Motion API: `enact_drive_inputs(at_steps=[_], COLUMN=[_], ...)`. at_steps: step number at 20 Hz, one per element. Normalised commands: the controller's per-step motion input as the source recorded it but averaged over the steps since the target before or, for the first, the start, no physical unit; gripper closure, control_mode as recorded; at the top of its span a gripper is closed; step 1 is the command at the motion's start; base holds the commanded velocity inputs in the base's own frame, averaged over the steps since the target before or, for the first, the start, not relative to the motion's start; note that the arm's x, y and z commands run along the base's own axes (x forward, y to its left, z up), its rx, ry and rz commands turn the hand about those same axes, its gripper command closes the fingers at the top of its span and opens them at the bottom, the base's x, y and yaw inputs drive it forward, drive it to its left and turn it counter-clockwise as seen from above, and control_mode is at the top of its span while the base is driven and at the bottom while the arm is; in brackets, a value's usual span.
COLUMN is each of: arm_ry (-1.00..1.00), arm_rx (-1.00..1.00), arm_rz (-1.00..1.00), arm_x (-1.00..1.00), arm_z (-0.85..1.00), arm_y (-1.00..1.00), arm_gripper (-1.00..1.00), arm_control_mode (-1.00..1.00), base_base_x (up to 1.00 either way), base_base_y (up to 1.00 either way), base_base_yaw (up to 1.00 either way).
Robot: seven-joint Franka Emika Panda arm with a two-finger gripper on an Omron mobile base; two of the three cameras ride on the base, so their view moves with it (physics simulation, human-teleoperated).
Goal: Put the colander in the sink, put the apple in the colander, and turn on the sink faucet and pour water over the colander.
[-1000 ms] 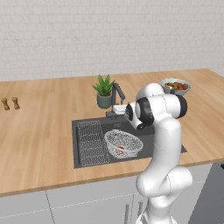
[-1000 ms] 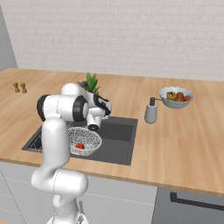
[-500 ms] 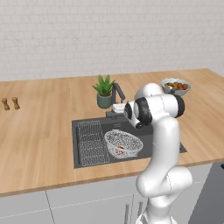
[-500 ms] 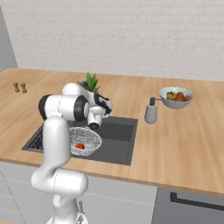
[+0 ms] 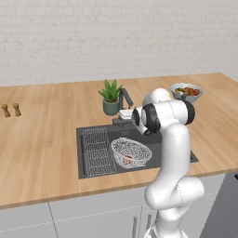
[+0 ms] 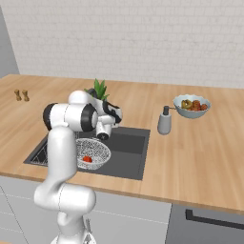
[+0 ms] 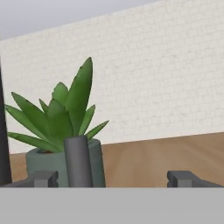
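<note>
Colander point(image 5: 130, 152) and apple point(image 5: 128, 161) are seen together in the sink point(image 5: 89, 171): the wire-mesh bowl is set in the near middle of the dark basin, tilted a little, and the small red fruit lies inside it, low against the mesh. In the right base view the colander point(image 6: 92, 153) is partly covered by the arm, with the apple point(image 6: 86, 159) showing through its near side. A flat wire rack point(image 5: 98, 150) is laid in the left part of the sink, just beside the colander.

The sink faucet point(image 5: 124, 98) is placed at the far rim of the basin, its spout slanted toward the right. No stream of water is seen beneath it. The gripper point(image 7: 117, 180) is held level at the far edge of the sink, pointed toward the back wall. Its two tips are spread wide apart, and nothing is gripped between them. A dark upright post point(image 7: 78, 160) is seen between the tips, nearer the left one; whether it is touched cannot be told.

A potted plant point(image 5: 111, 95) is set on the counter point(image 5: 42, 139) just left of the faucet. A soap dispenser point(image 6: 164, 121) and a bowl of fruit pieces point(image 6: 191, 105) are placed to the right of the sink, and two small brown shakers point(image 5: 11, 110) far to the left.
</note>
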Motion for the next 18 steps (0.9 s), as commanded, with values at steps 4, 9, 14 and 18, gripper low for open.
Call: enact_drive_inputs(at_steps=[4, 9, 14, 18], arm_ry=[0.0, 0.0, 0.0, 0.0], arm_rx=[0.0, 0.0, 0.0, 0.0], arm_rz=[0.0, 0.0, 0.0, 0.0], arm_x=[0.0, 0.0, 0.0, 0.0], arm_z=[0.0, 0.0, 0.0, 0.0], arm_y=[-0.05, -0.21, -0.3, -0.43], arm_gripper=[-1.0, -1.0, -1.0, -1.0], arm_control_mode=[-1.0, -1.0, -1.0, -1.0], base_base_x=[0.0, 0.0, 0.0, 0.0], base_base_y=[0.0, 0.0, 0.0, 0.0], base_base_yaw=[0.0, 0.0, 0.0, 0.0])
